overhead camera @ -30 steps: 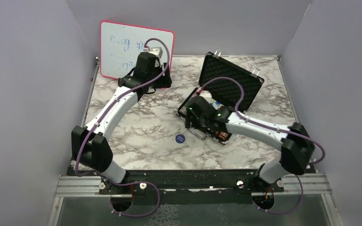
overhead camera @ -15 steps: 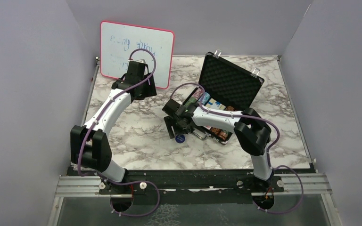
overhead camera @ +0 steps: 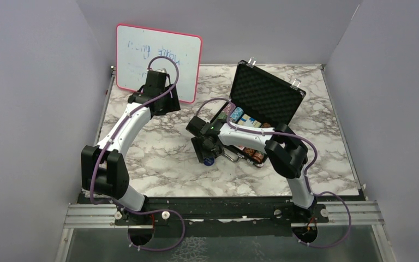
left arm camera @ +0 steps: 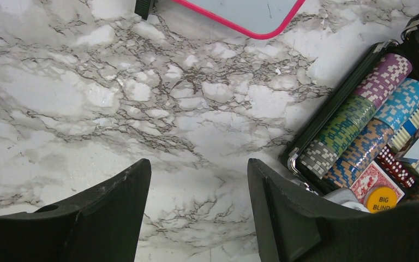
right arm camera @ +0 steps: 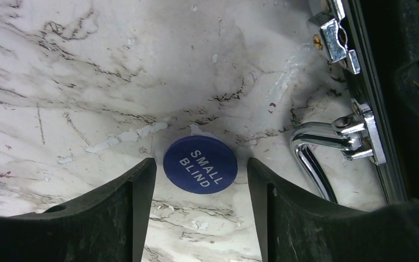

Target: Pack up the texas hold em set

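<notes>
Small-blind button [right arm camera: 199, 164] is lying flat on the marble desk [right arm camera: 60, 65], framed by the spread fingers of the right pincer [right arm camera: 199, 174], just beside the metal handle [right arm camera: 312, 143] of the black case [overhead camera: 267, 95]. The left pincer [left arm camera: 199, 180] is hovering with fingers parted over bare desk, near the chip stacks [left arm camera: 360, 125] sitting in the case.

The surface [right arm camera: 60, 65] looks like smooth, white, grey-veined marble. The case [overhead camera: 262, 95] has a shiny metal handle [right arm camera: 316, 144] and bumpy black foam lining [overhead camera: 278, 103].

button [right arm camera: 200, 164]: blue | case [overhead camera: 266, 95]: black | table [left arm camera: 114, 98]: grey-veined white marble
</notes>
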Tool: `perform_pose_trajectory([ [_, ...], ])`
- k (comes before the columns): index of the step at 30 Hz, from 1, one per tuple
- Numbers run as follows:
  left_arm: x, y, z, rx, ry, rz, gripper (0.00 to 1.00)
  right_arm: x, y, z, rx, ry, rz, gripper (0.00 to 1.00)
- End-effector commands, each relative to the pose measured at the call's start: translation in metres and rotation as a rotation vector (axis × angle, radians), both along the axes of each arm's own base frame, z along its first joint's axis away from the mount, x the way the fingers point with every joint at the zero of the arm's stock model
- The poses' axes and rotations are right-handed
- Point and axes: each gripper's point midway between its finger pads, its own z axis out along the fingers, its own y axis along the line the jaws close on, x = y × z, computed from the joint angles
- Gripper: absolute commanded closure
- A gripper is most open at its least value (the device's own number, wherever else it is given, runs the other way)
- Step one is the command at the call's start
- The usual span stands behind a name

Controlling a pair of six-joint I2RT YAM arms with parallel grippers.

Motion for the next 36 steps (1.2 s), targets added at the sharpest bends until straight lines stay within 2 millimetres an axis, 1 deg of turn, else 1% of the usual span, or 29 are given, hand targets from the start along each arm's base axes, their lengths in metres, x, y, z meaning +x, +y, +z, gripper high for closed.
perform_pose_trajectory([
  [1,0.002,-0.002,0.007,-0.027,-0.010,-0.002,0.32,-0.009,-0.012,-0.014,-0.076,0.038,0.013,0.37],
  [5,0.003,-0.002,0.007,-0.033,-0.008,-0.009,0.31,-0.010,-0.018,-0.020,-0.115,0.049,0.008,0.42],
  [9,0.002,-0.003,0.005,-0.048,0.001,-0.015,0.31,-0.007,-0.021,-0.022,-0.141,0.041,0.001,0.41],
  [13,0.003,-0.001,0.005,-0.050,0.002,-0.011,0.31,-0.013,-0.017,-0.027,-0.127,0.077,0.012,0.40],
  [16,0.003,0.001,0.004,-0.048,0.003,-0.010,0.31,-0.018,-0.017,-0.033,-0.123,0.102,0.022,0.40],
  [18,0.002,0.001,0.002,-0.047,0.008,-0.011,0.31,-0.018,-0.019,-0.036,-0.137,0.105,0.022,0.43],
  [19,0.002,0.001,0.000,-0.049,0.012,-0.013,0.31,-0.017,-0.020,-0.037,-0.144,0.100,0.017,0.47],
  [22,0.001,0.001,-0.002,-0.057,0.018,-0.014,0.31,-0.011,-0.020,-0.033,-0.143,0.064,0.003,0.54],
  [25,0.001,0.002,-0.003,-0.061,0.021,-0.013,0.31,0.001,-0.014,-0.016,-0.097,-0.006,-0.012,0.55],
  [27,0.001,0.003,-0.002,-0.062,0.019,-0.015,0.31,0.011,-0.009,0.002,-0.056,-0.071,-0.028,0.55],
  [30,0.001,0.003,-0.002,-0.065,0.019,-0.016,0.31,0.027,-0.005,0.034,0.003,-0.176,-0.062,0.54],
  [32,0.000,0.003,-0.002,-0.066,0.020,-0.016,0.31,0.037,-0.005,0.060,0.047,-0.245,-0.089,0.54],
  [34,0.000,0.003,-0.003,-0.066,0.021,-0.016,0.31,0.046,-0.007,0.080,0.082,-0.300,-0.120,0.54],
  [36,-0.001,0.004,-0.003,-0.067,0.023,-0.017,0.31,0.055,-0.015,0.097,0.103,-0.347,-0.165,0.54],
])
